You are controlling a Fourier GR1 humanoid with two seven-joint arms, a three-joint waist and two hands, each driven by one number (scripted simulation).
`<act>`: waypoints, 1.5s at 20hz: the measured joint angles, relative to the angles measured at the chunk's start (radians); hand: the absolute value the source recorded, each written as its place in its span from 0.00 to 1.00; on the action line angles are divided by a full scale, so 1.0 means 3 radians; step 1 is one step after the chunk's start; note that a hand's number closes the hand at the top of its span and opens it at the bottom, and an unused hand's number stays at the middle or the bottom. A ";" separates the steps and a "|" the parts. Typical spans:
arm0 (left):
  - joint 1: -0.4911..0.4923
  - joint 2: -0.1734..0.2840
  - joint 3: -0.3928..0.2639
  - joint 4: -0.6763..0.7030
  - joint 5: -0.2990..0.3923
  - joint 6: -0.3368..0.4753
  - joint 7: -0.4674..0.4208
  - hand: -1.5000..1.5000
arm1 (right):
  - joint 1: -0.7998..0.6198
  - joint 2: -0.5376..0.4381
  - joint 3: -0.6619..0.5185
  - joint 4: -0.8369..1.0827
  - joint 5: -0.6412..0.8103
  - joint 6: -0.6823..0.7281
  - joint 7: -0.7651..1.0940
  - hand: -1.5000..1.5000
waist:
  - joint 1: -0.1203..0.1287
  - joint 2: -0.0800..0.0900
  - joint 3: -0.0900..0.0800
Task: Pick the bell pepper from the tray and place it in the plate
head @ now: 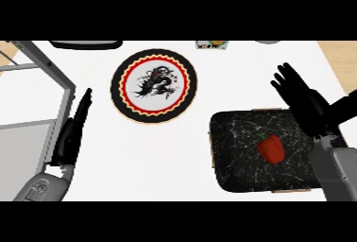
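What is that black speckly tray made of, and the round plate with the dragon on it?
The tray looks like dark stone, maybe marble or granite: black with thin white veins and rounded corners. It could also be a printed pattern. The plate looks like glazed ceramic: a smooth white middle with a painted black dragon and red, yellow and black rings. The bell pepper looks smooth and glossy red.

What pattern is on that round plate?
The plate has a black dragon on white, ringed in red, yellow and black; head view.
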 measured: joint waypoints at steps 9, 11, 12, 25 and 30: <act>0.0444 0.0297 0.0218 -0.0098 0.0058 -0.0100 -0.0162 0.50 | 0.0043 -0.0005 -0.0469 -0.0433 -0.0139 -0.0327 -0.0214 0.00 | -0.0033 -0.0053 0.0076; 0.0557 0.0327 0.0250 -0.0114 0.0104 -0.0144 -0.0204 0.50 | 0.0221 0.0108 -0.0523 -0.0635 0.0038 -0.0585 -0.0468 0.00 | -0.0057 -0.0060 0.0082; 0.0619 0.0354 0.0273 -0.0147 0.0131 -0.0168 -0.0222 0.50 | 0.0336 0.0192 -0.0544 -0.0749 0.0093 -0.0699 -0.0584 0.00 | -0.0062 -0.0063 0.0085; 0.0826 0.0388 0.0442 -0.0316 0.0151 -0.0343 -0.0296 0.50 | 0.1792 0.0161 -0.0384 -0.2144 0.0436 -0.0529 -0.0682 0.00 | -0.0041 -0.0033 0.0092; 0.0831 0.0395 0.0481 -0.0323 0.0154 -0.0389 -0.0301 0.50 | 0.1882 -0.0377 -0.0404 -0.2274 0.0688 -0.0311 -0.0167 0.00 | -0.0023 -0.0026 0.0090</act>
